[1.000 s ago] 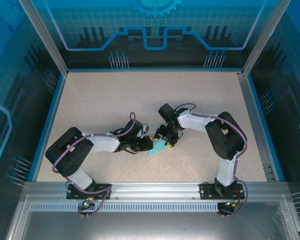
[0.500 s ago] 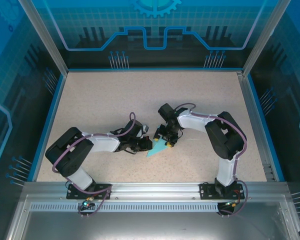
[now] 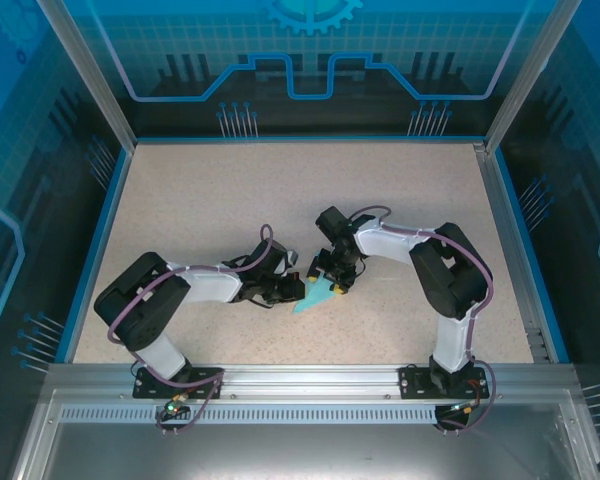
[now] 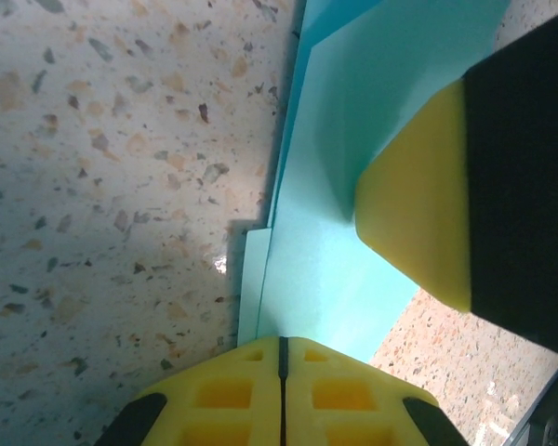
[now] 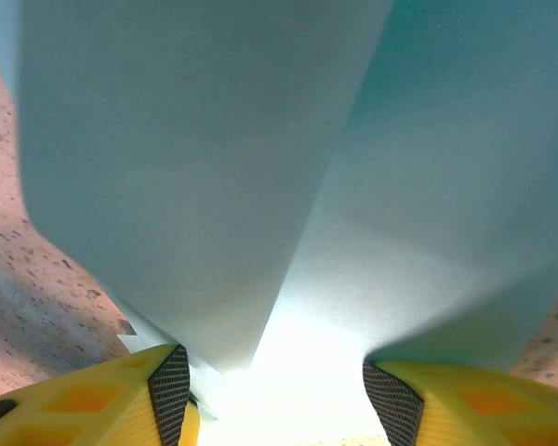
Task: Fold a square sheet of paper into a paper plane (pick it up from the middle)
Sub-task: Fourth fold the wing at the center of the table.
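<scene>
Top view: most of paper plane [image 3: 316,294] hidden under left gripper [image 3: 298,289] and right gripper [image 3: 335,285]; creases too small to read.
Left wrist: plane runs off top edge ahead of pincer; near end hidden behind closed fingers [image 4: 223,395], pinch unclear.
Right wrist: plane blurred, cropped ahead of pincer and to both sides.

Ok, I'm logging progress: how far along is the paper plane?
Done: the cyan paper already carries folds and tapers to a point. In hand: the left gripper is shut at its edge, the right gripper open astride a crease. Left: seemingly the wing folds; no finished dart yet.
</scene>
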Motion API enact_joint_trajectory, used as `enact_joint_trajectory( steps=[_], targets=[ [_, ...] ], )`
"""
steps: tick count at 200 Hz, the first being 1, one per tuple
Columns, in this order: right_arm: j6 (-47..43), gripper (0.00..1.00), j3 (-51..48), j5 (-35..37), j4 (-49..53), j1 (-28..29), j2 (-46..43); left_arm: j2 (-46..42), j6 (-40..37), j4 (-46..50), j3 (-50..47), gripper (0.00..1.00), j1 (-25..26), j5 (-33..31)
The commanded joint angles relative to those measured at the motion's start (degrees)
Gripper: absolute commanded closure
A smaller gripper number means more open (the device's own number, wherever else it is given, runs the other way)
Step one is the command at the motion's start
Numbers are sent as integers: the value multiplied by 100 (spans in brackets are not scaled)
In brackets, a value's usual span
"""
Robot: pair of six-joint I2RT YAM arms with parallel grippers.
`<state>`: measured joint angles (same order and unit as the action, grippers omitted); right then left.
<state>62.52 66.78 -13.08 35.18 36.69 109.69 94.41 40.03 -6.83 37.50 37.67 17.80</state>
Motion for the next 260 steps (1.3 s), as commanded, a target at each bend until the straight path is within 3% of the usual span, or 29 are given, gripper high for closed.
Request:
enact_joint_trajectory(
  steps=[1,91,113,136,171,260],
  targets=[
    [-224,40,-397,635,92,14,662,113,-131,353,76,94,-6,-126],
    [-1112,41,-502,734,-369,-140,-1569,157,-269,563,119,97,-5,-99],
    [-1400,50,-829,375,-1020,-128,-1920,182,-302,594,152,97,-6,-86],
    [-1593,68,-934,-113,-1543,-35,-1830,208,-312,612,177,98,-5,-79],
    [-1695,85,-796,-297,-1831,148,-1352,217,-295,636,178,98,-6,-84],
    [-1489,87,-991,-96,-1954,7,-827,199,-245,674,134,98,-12,-93]
  ],
)
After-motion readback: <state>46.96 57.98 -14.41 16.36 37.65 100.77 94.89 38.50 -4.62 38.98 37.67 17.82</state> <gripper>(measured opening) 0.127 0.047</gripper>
